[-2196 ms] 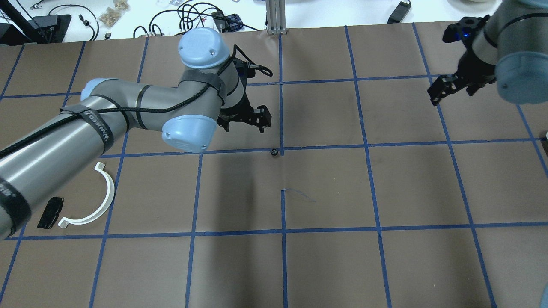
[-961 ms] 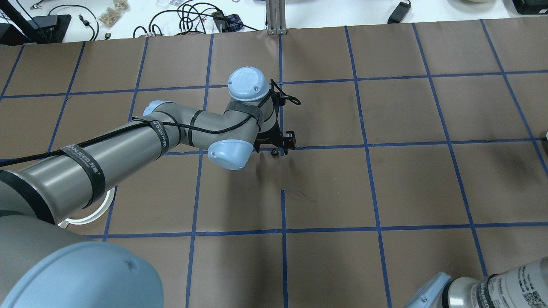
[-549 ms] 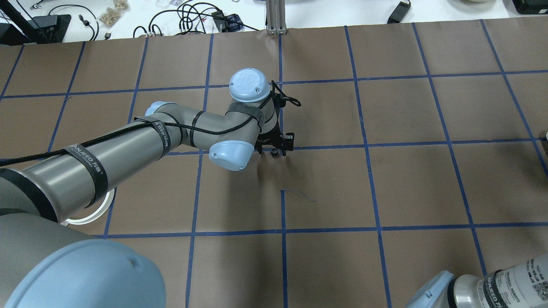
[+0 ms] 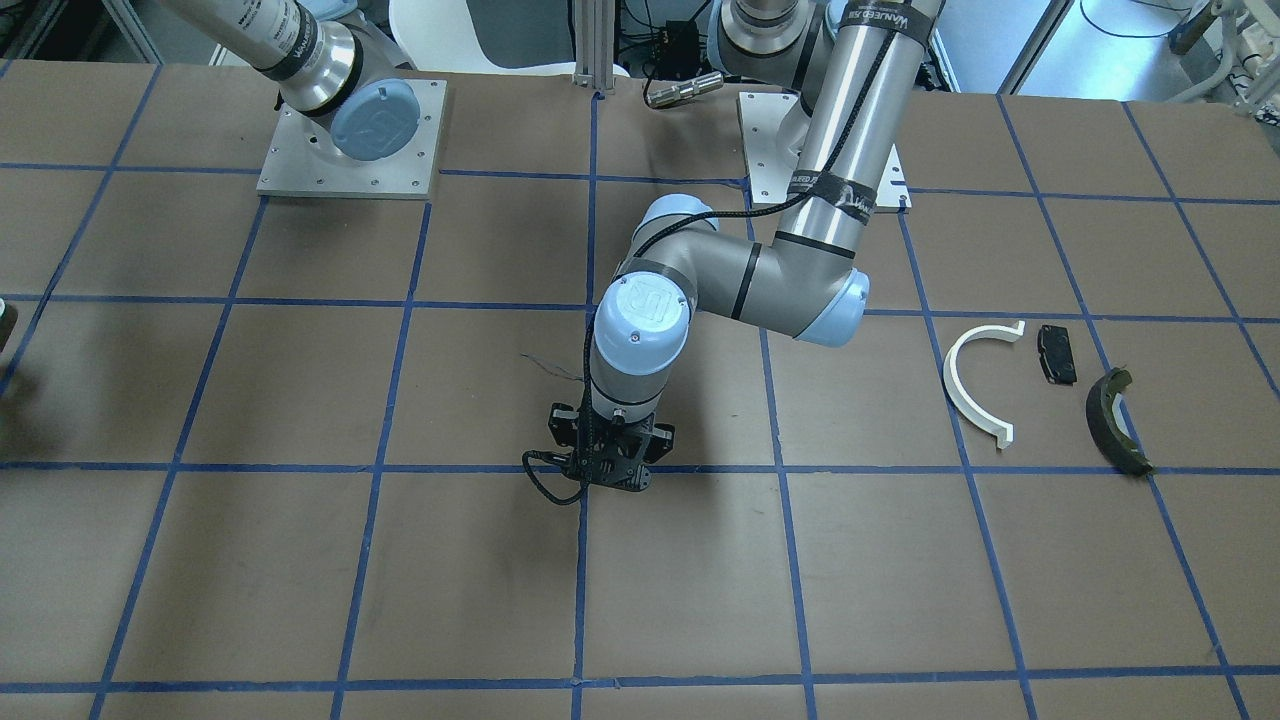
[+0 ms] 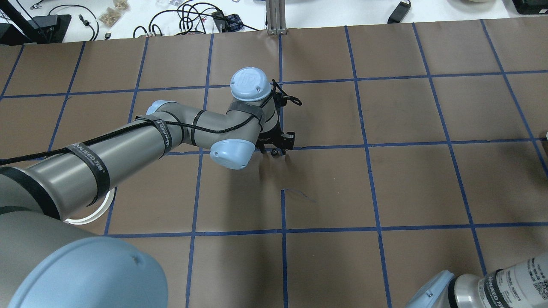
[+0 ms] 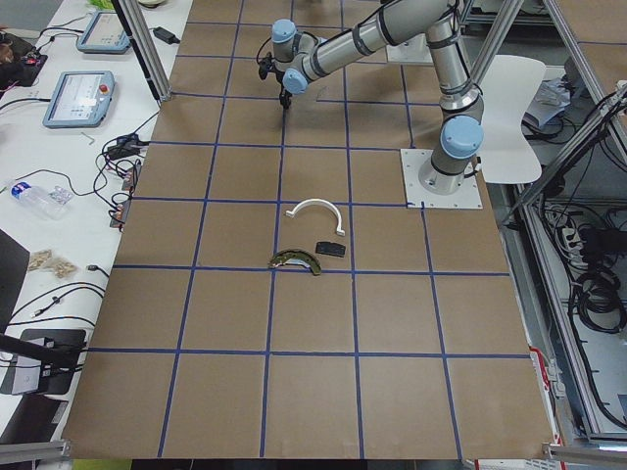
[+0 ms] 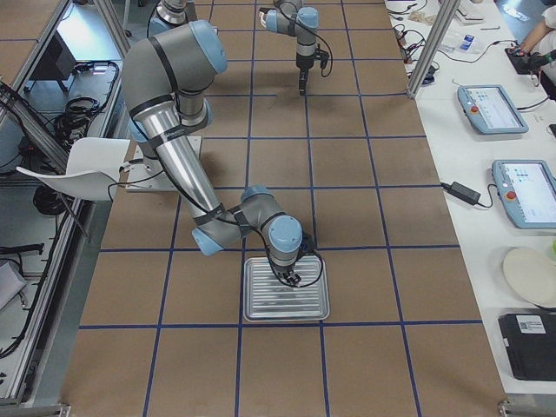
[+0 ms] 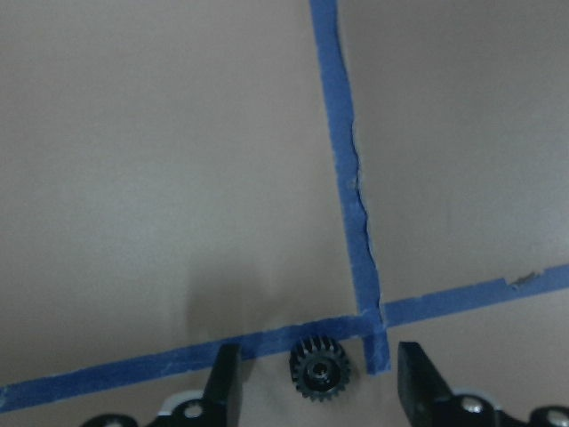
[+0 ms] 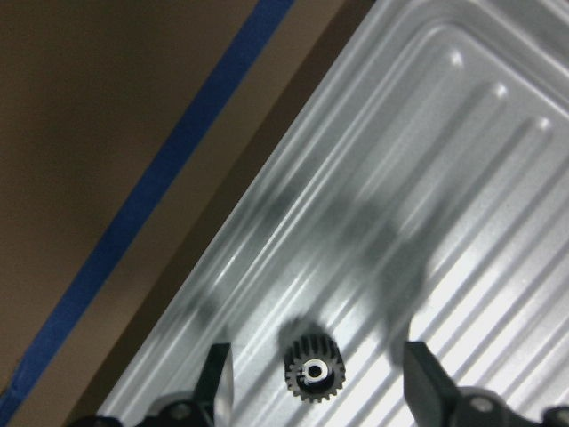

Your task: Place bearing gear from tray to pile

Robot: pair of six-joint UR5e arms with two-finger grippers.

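Left gripper (image 8: 318,384), jaws apart, straddles a gear (image 8: 320,367) on the bench (image 8: 133,178) at a tape crossing (image 8: 374,321), well apart from the pile (image 4: 1056,354). Right gripper (image 9: 316,384), likewise apart, straddles another gear (image 9: 310,361) in the tray (image 9: 462,178).

L arm (image 6: 362,37) reaching across table (image 6: 392,323), white half-ring (image 6: 313,203), blk pad (image 6: 330,249), olive brake shoe (image 6: 294,259) close tog.

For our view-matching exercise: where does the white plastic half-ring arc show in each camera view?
Exterior front-facing: white plastic half-ring arc, right of centre.
Overhead exterior: lower left, mostly hidden under the left arm.
Exterior left: near the centre.
Exterior right: not in it.
Left wrist-mounted: not in it.
Right wrist-mounted: not in it.
Shared landmark: the blue tape grid.
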